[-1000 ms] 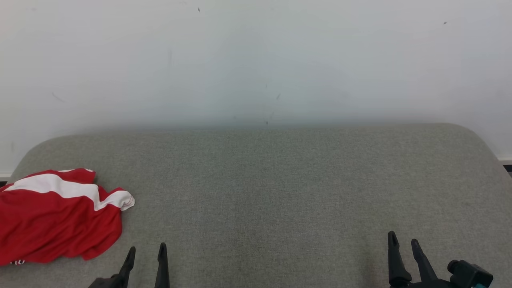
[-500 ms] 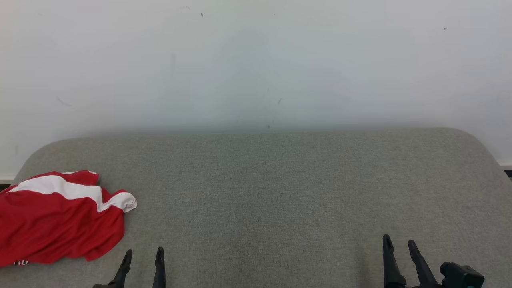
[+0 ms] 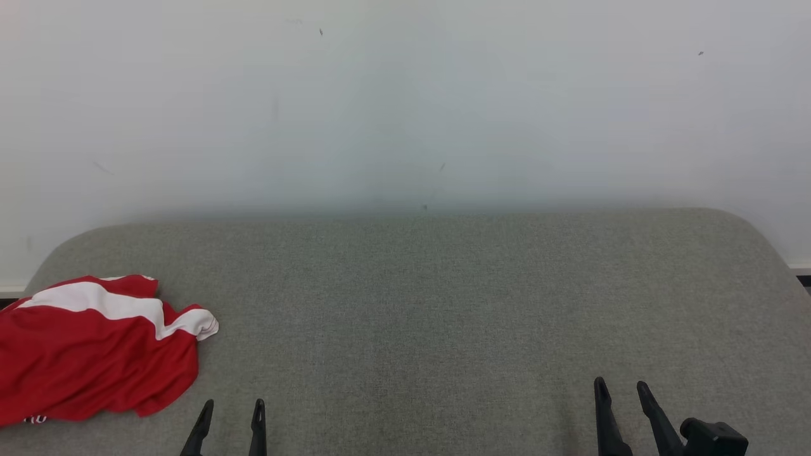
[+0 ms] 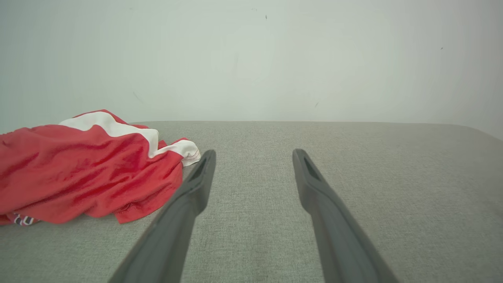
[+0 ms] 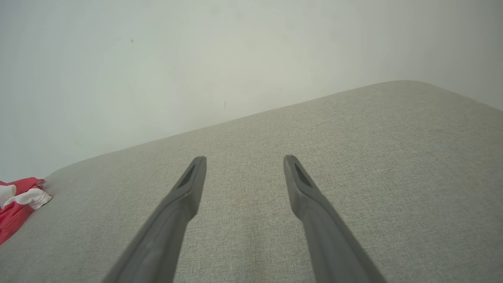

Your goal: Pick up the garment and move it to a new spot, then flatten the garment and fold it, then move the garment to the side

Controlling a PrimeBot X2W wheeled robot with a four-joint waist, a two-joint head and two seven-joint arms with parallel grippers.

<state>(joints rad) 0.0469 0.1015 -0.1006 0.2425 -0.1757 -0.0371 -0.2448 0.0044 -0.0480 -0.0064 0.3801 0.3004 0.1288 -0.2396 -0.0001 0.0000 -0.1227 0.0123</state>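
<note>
Clearly, the task is at its very first step: the crumpled red garment with a broad white band (image 3: 95, 354) is not yet picked up. It lies in a loose heap at the left end of the wide grey woven-fabric surface (image 3: 443, 304), near the rounded far corner, and its left part runs out of the head view. To its right there is a long stretch of the grey fabric, in front of a plain pale wall (image 3: 405, 95).

The left fingers (image 4: 188, 200) are spread wide and hold nothing. They are low over the near edge of the surface, just beside the near right hem of the garment, but apart from it. The right fingers (image 5: 178, 208) are also spread and hold nothing, over the right part of the surface, well apart from the garment.

In my judgement the next move belongs to the left arm. It must turn a little to its left, go down, and close on a raised fold of the cloth, because a flat layer would probably slip out. Then it should lift high enough that the hem does not drag, and carry the garment toward the middle. The right arm can perhaps help with a second hold.
</note>
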